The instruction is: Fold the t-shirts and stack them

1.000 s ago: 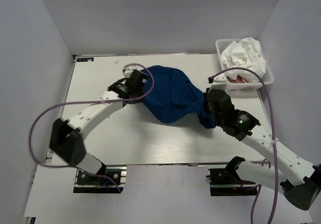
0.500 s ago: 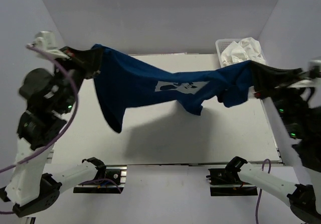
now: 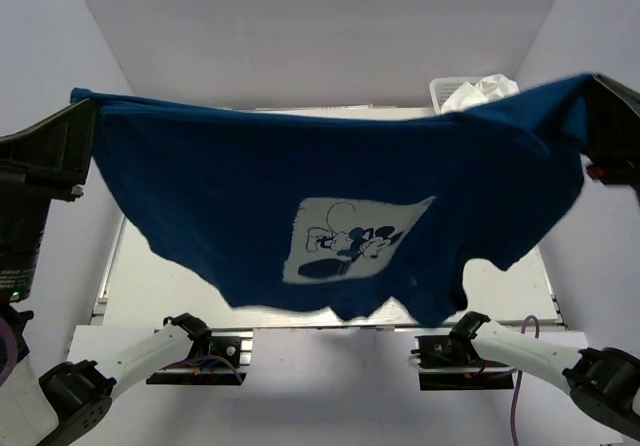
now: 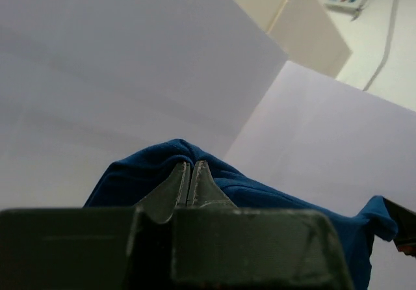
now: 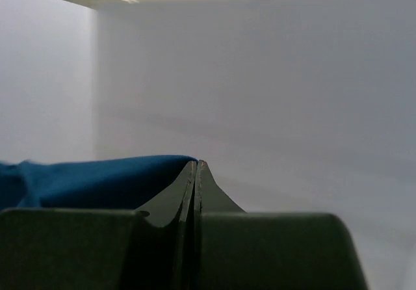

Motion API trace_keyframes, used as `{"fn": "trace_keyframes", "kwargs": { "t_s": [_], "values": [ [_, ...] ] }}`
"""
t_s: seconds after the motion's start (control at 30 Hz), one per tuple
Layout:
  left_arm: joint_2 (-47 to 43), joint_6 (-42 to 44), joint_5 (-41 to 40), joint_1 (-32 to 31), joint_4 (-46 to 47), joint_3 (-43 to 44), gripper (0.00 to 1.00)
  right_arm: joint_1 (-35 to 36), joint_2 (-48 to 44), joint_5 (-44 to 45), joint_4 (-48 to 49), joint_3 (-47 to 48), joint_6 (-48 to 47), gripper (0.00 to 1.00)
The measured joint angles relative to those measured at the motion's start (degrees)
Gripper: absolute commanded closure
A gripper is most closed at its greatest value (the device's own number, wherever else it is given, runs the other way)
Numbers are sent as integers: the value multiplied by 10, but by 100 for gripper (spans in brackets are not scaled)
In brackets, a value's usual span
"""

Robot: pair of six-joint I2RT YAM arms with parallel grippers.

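The navy blue t-shirt (image 3: 330, 181) hangs spread wide high above the table, its pale mouse print (image 3: 350, 238) facing the top camera. My left gripper (image 3: 88, 116) is shut on its left corner; the cloth shows beyond the tips in the left wrist view (image 4: 190, 163). My right gripper (image 3: 592, 88) is shut on its right corner; blue cloth (image 5: 97, 179) lies left of the tips in the right wrist view (image 5: 196, 164). The white t-shirt (image 3: 484, 90) sits crumpled in the basket. The pink t-shirt is hidden.
The white mesh basket (image 3: 441, 90) stands at the table's back right, mostly hidden behind the raised shirt. The white table (image 3: 125, 276) shows only in a thin strip above the cloth and in parts below it. Pale walls enclose three sides.
Both arms rose and moved apart with the navy shirt. It went from a heap on the table to a stretched sheet held high, print now fully shown.
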Motion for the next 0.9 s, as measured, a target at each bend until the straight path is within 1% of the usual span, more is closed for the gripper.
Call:
{"fn": "trace_keyframes", "kwargs": {
  "t_s": [0.07, 0.17, 0.23, 0.27, 0.33, 0.4, 0.47, 0.53, 0.57, 0.6, 0.63, 0.67, 0.7, 0.73, 0.77, 0.8, 0.83, 0.87, 0.9],
  "values": [
    [1, -1, -17, 0, 2, -19, 100, 1, 26, 52, 32, -16, -26, 100],
    [17, -10, -71, 0, 6, -63, 100, 0, 78, 151, 107, -63, -72, 100],
    [37, -25, -127, 0, 30, -125, 100, -3, 125, 217, 178, -111, -104, 100],
    [48, -30, -143, 1, 33, -147, 100, -9, 150, 242, 206, -139, -117, 100],
    [100, -50, -184, 6, 36, -190, 100, -23, 207, 277, 244, -180, -125, 100],
    [184, -75, -215, 18, 28, -205, 100, -50, 286, 286, 257, -204, -117, 100],
    [272, -98, -227, 36, 20, -216, 100, -79, 355, 278, 256, -222, -97, 100],
    [356, -116, -214, 71, 19, -248, 100, -114, 421, 249, 255, -245, -65, 100],
    [399, -124, -204, 92, 16, -265, 96, -130, 450, 235, 253, -255, -50, 100],
    [443, -132, -191, 116, 12, -275, 83, -147, 484, 216, 248, -259, -32, 100],
    [487, -137, -178, 139, 7, -277, 81, -162, 516, 197, 247, -257, -18, 100],
    [529, -141, -167, 161, -1, -272, 73, -176, 554, 178, 243, -250, -2, 100],
    [581, -147, -158, 184, -23, -248, 53, -190, 596, 159, 220, -225, 14, 76],
    [634, -151, -151, 204, -39, -212, 44, -202, 645, 139, 200, -182, 29, 59],
    [680, -151, -145, 218, -53, -176, 37, -212, 696, 121, 187, -137, 41, 29],
    [726, -153, -141, 233, -68, -129, 9, -220, 740, 107, 167, -92, 52, 10],
    [756, -146, -138, 243, -73, -97, 0, -227, 781, 95, 152, -47, 56, 10],
    [778, -145, -132, 251, -76, -69, 0, -233, 809, 83, 145, -22, 59, 10],
    [785, -141, -127, 255, -75, -57, 0, -236, 819, 73, 138, -18, 62, 10]
  ]
}}
